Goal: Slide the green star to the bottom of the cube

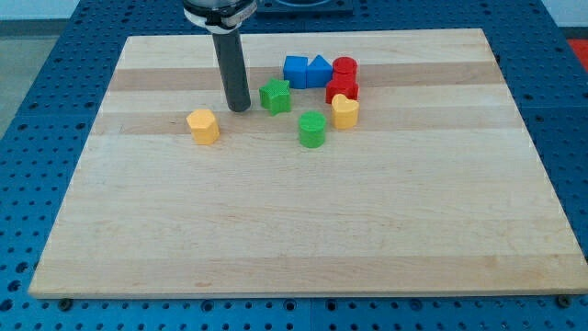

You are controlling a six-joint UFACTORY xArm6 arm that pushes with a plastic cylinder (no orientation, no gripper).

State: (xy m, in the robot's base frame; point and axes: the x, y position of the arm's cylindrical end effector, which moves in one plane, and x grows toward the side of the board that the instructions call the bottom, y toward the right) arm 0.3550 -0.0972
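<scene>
Starting at the view's left of the green star, a yellow block of blunt, many-sided shape is sitting well apart from it and a little toward the view's bottom, on the table. Between that block and the star, my tip is standing just beside the star's left side, at about the same height in the view; whether it is touching the star I cannot tell. No claw is showing on this arm, so there is nothing released or clenched, and the rod is holding nothing. The star is lying below and slightly left of the blue cube, near it but seemingly not touching. So the move is turning on one line: tip, star and the spot under the cube are running left to right, and I am judging that a short push toward the view's right is what is called for. Right of the star and lower, a rounded green block is sitting near the path's lower edge. Farther right, a blue wedge-like block, a red cylinder, a red block and a yellow block are crowding together, likely limiting how far the star is safe to travel.
</scene>
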